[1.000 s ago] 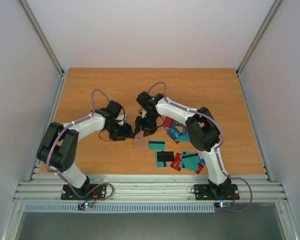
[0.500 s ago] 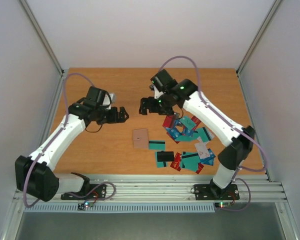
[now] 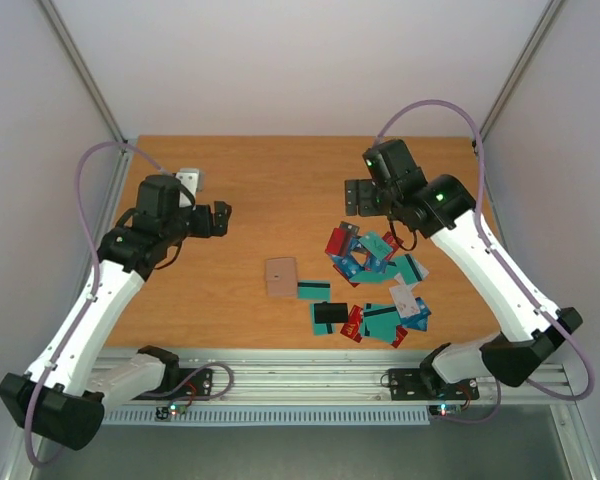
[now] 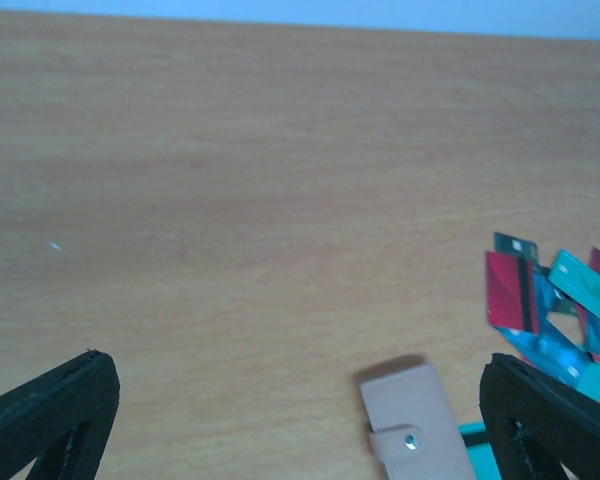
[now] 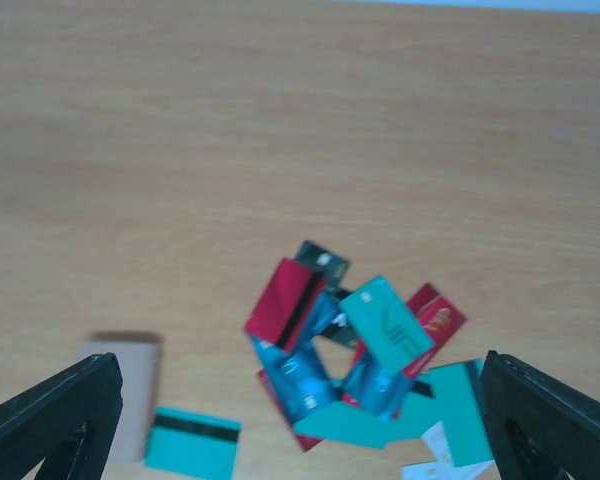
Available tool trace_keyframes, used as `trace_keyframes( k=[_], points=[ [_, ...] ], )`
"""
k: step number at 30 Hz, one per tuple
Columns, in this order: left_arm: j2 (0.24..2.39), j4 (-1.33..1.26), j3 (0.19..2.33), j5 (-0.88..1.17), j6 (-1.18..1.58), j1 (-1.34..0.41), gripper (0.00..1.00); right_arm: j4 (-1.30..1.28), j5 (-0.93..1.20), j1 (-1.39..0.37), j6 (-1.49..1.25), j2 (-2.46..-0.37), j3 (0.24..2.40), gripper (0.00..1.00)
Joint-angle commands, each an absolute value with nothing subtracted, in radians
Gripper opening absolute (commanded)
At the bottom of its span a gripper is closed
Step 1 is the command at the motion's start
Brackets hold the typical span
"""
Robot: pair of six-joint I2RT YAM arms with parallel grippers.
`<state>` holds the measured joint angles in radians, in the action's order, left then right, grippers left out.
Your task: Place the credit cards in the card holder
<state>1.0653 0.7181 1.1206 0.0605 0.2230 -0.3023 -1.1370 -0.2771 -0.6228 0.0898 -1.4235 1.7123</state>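
Between the two grippers and well apart from both, the card holder [image 3: 281, 277] lies flat on the wooden table [image 3: 240, 160] with its tan face up. In the left wrist view it sits low between the two black fingers [image 4: 50, 415], nearer to the one at the right edge, and a small metal stud [image 4: 410, 440] shows on its flap. One teal card [image 3: 314, 290] with a black stripe lies just beside the holder, on the side toward the right arm. The other credit cards [image 3: 375, 285] are spread loosely further on that side, mostly teal, with some red, blue and white ones, and several overlap each other. In the right wrist view this heap lies between the fingers [image 5: 555, 420], a red card [image 5: 285, 300] at its upper edge, while the holder appears blurred close to the finger at the left edge. The left gripper [image 3: 223, 218] hangs above the table with its fingers spread wide and holds nothing. The right gripper [image 3: 352, 197] hangs beyond the heap of cards, its fingers also spread wide and empty. Both point toward the middle of the table.
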Motion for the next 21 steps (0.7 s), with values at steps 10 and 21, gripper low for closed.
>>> trace_keyframes(
  k=[10,21],
  points=[
    [0.951,0.324,0.895,-0.171,0.067,-0.296,0.99,-0.496,-0.521,-0.574,0.378,-1.015,1.052,0.99],
    [0.868,0.015,0.505,-0.191,0.011,-0.235,0.99,-0.249,-0.398,-0.360,0.368,-0.882,0.629,0.99]
  ],
)
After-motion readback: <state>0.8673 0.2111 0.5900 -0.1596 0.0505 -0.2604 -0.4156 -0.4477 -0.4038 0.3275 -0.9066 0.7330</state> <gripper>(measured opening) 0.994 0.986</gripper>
